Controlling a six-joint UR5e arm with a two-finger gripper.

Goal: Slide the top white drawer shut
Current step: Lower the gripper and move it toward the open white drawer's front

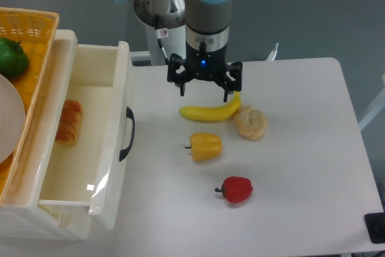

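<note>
A red pepper (236,189) lies nearest the camera on the white table (301,167), with a yellow pepper (205,147) just beyond it. Farther back, a bread roll (250,123) sits touching the right end of a banana (210,112).

At left, the top drawer (114,148) of a cream-white cabinet (66,40) stands pulled well out over the table top, its black handle (127,133) facing the produce. Inside the deep tub, a single browned pastry (68,121) rests against the far-left wall; the rest of the glossy floor shows only reflections.

On top of the cabinet sits a yellow wicker basket (33,34) holding a green pepper (12,58) and part of a white plate (11,121), both cut off by the picture's left edge.

Behind the banana, the gripper (204,92) hangs above the table, fingers spread wide apart and grasping nothing, a blue light glowing on its black body. It is well to the right of the drawer front, touching neither handle nor fruit.
</note>
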